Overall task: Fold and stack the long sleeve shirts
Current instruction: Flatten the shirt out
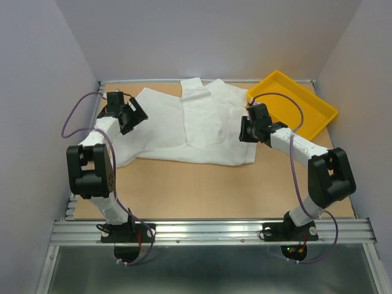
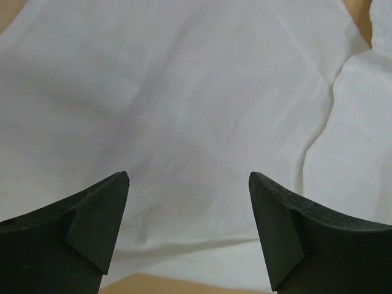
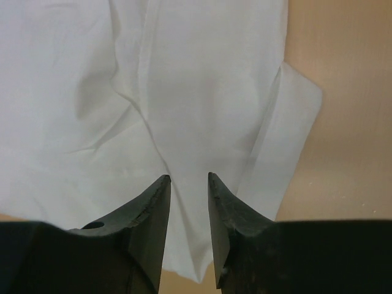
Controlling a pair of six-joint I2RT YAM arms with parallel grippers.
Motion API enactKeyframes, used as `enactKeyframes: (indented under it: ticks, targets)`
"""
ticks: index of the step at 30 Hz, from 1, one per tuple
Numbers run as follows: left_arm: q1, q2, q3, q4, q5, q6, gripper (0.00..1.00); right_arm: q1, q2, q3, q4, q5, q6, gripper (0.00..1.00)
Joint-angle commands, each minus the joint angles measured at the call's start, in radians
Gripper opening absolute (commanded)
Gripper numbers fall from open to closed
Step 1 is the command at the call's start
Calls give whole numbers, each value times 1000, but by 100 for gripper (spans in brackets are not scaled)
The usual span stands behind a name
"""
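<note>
– Fingers (image 2: 98,214) of the left gripper (image 2: 188,177): how do they stand?

– Spread wide, with nothing between them. White cloth fills the view under them, and a strip of bare wood shows at the very bottom.

– And the right gripper (image 3: 188,177)?

– Its fingers (image 3: 150,214) are drawn close, with only a narrow slot left. Cloth shows in that slot, and creases run toward the tips. I can't tell whether they are nipping the cloth or just hanging over it.

– What lies nearest us?

– The table (image 1: 202,190), plain wood on its near half, with both arms reaching out over it.

– Then the shirt?

– Yes. The shirt (image 1: 196,128) is past that, on the far half, lying flat and wide from left to right. Its near edge runs across roughly mid-table. Panels are folded over one another in the middle.

– Where are the grippers on it?

– From above, the left gripper (image 1: 131,113) is over the shirt's left end. The right gripper (image 1: 248,130) is at its right edge. A small flap there pokes out onto the wood.

– Anything farther back?

– The shirt's far edge comes close to the back wall. A tray (image 1: 294,101), yellow, sits in the far right corner, set at an angle. Its near left corner is just beside the shirt's far right part. I can't make out whether the two touch. The right arm's cable loops over the tray.
</note>
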Motion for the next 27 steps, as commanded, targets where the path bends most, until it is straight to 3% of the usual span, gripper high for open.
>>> enactKeyframes:
  ticks: [1,8,14,21,27]
  targets:
    - [-4,155,148,56,9,-20,91,-8,99,93,80,69,-6,36]
    - [2,321,188,75,21,-53,91,-6,243,147,99,45,-3,37]
    - [71,298,-9,131,130,-94,91,-6,252,72,96,-41,15,37]
    - [128,132,-269,154,196,-105,91,-8,76,-158,28,-138,92,37]
    - [146,-125,-473,148,219,-111,91,-8,-91,-327,-72,-208,143,39]
